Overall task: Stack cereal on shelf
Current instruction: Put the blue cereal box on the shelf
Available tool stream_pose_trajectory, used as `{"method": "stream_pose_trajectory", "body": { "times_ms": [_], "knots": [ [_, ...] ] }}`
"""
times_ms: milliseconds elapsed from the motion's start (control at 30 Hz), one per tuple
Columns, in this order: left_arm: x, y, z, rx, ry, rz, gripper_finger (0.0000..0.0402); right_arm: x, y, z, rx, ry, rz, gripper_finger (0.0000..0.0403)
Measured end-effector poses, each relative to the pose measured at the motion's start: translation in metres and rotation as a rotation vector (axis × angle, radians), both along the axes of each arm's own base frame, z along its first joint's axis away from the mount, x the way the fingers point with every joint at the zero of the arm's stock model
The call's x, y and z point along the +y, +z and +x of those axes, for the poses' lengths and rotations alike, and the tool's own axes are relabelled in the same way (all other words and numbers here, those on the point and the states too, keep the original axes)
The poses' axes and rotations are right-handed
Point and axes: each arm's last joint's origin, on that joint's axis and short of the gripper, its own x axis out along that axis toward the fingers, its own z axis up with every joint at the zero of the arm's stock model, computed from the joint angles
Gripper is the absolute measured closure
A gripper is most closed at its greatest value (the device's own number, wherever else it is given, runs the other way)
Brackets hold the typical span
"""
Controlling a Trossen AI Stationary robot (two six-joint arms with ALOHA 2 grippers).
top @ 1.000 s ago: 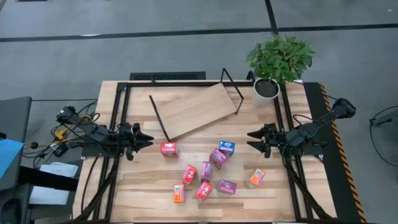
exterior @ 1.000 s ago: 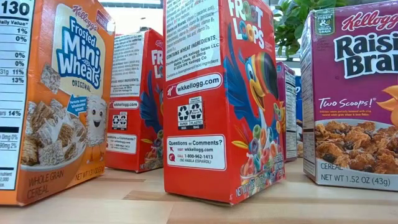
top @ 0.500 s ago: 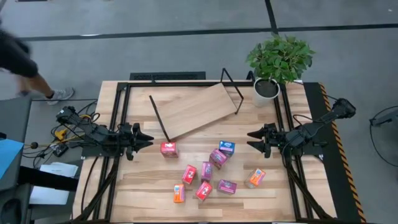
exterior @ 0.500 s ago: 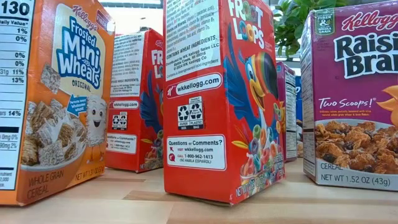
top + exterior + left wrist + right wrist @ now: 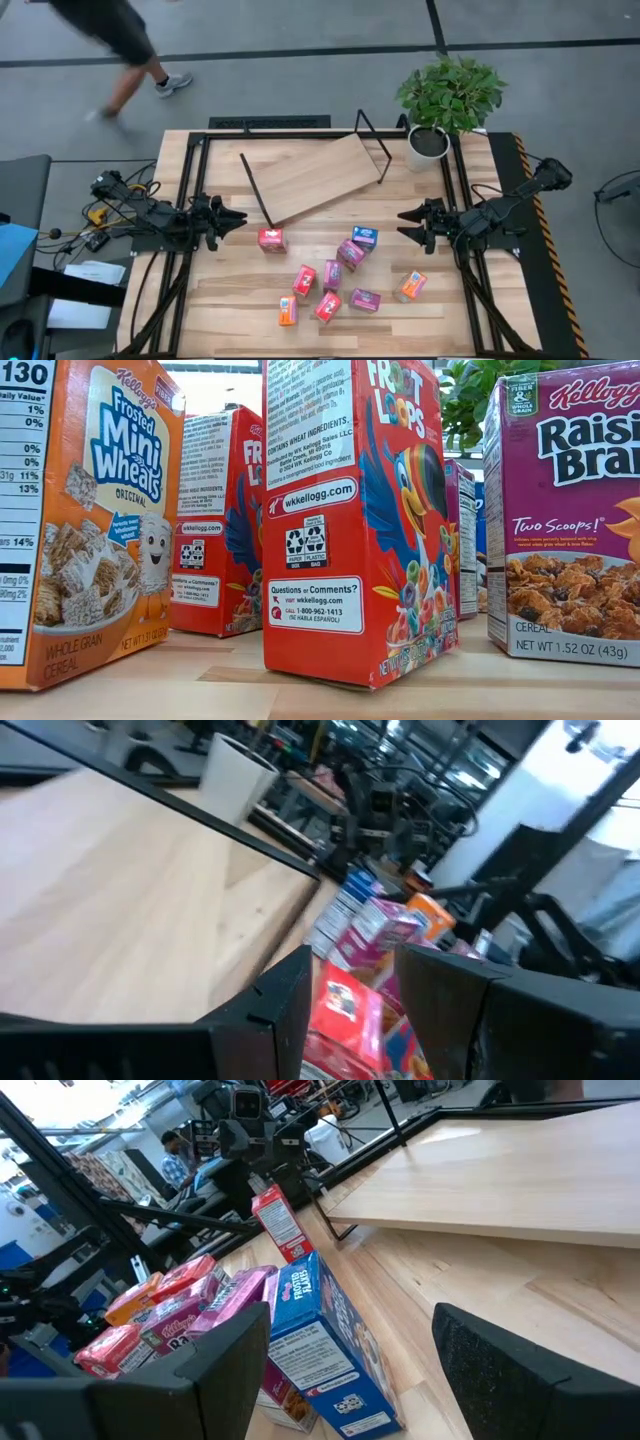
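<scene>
step in hand: nothing is gripped yet; the work is judged to be at its start, with no box on the shelf.
left hand (image 5: 236,218): it is held low at the left side of the bench, pointed toward the red box (image 5: 271,239) just in front of it; the fingers stand apart around empty air, as seen in the left wrist view, and the box is not touched.
right hand (image 5: 404,226): it is held at the right side of the bench, opened wide and empty; the blue box (image 5: 364,238) is near, in front of it.
cereal: nine small boxes are scattered on the bench (image 5: 230,300) in front of the shelf; most are gathered in the middle, one orange box (image 5: 410,286) stands apart to the right.
shelf (image 5: 310,176): it lies tilted on the far half of the bench, beside a potted plant (image 5: 446,100); its surface is bare.
next move: a judgement only: the left hand should be brought forward around the red box and closed on its narrow sides, then the box lifted to the board.
materials: the boxes are thin printed cardboard, smooth, light and easily crushed; the shelf is pale flat plywood with thin black metal rods (image 5: 372,140) at the ends; the bench is of wooden slats.
risk: on a tilted smooth board a box may slide.
beyond the bench: a person (image 5: 120,40) is passing on the floor.
</scene>
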Motion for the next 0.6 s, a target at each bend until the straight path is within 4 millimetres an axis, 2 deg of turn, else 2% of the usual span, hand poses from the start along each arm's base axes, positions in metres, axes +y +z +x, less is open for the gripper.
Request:
{"method": "stream_pose_trajectory", "body": {
  "times_ms": [167, 233, 367, 600],
  "knots": [
    [0.004, 0.0, -0.001, -0.026, 0.131, -0.108, 0.0268, 0.0, 0.003, 0.001, -0.035, -0.002, 0.024, 0.0097],
    [0.005, 0.001, -0.002, -0.057, 0.168, -0.186, 0.0268, 0.0, 0.007, 0.001, -0.076, -0.009, 0.099, 0.0097],
    [0.006, 0.008, -0.002, -0.149, 0.172, -0.293, 0.0268, 0.0, 0.007, 0.001, -0.099, -0.02, 0.204, 0.0097],
    [0.009, 0.026, -0.007, -0.316, 0.186, -0.378, 0.0268, -0.003, 0.008, 0.001, -0.107, -0.079, 0.201, 0.0097]
  ]
}}
